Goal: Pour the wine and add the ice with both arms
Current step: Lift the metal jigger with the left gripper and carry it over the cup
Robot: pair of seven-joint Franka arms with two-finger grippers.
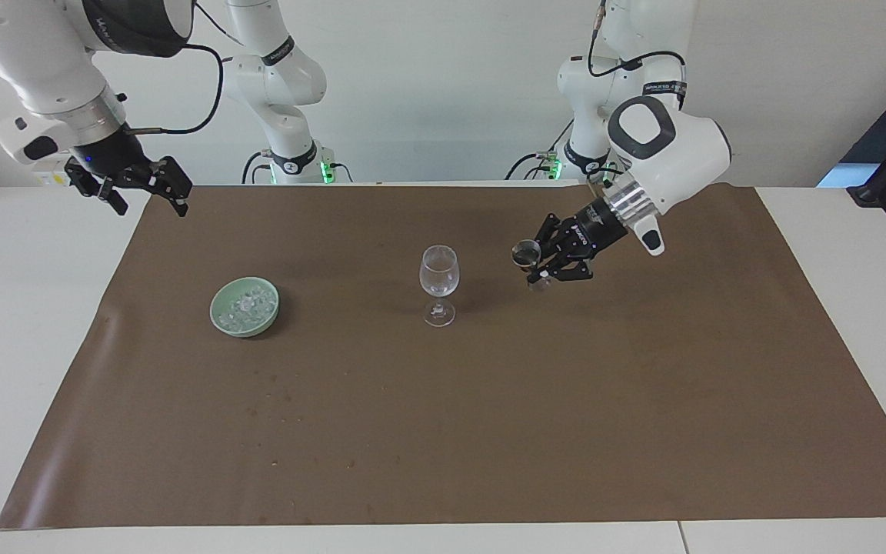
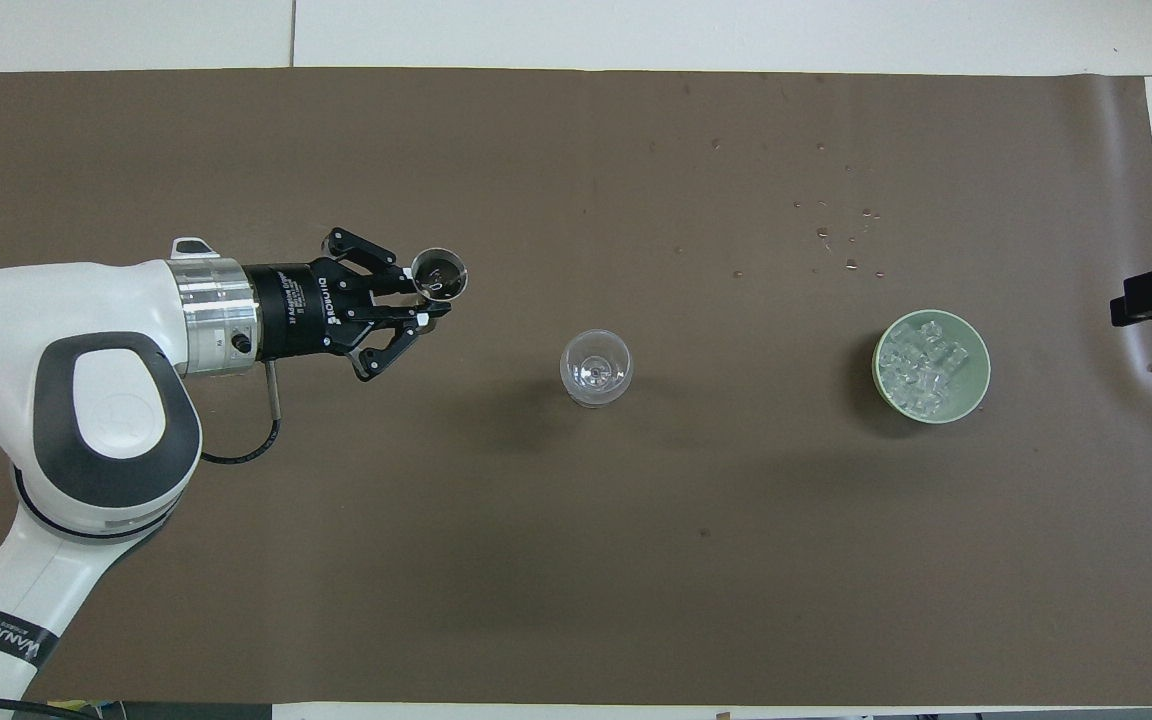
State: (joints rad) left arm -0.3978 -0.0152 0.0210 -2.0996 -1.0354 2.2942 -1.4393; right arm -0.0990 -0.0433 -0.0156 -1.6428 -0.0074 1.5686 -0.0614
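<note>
L claw [image 1: 533,266] clamped, R claw [image 1: 143,187] wide

A brown mat [image 1: 489,431] covers the white tabletop [image 1: 35,308]. Small wet drops [image 2: 841,235] lie on the mat.

Two white jointed arms with black claws

Each arm is glossy white with rounded shells, dark grey oval caps at the joints and black bands with white lettering. A ribbed silver ring sits at each wrist before a black claw body; the left claw [image 2: 423,310] carries white lettering, thin black links and pale fingertip pads. Black cables loop along both arms; the right claw [image 1: 139,187] is all black. Green lights glow at the bases.
</note>
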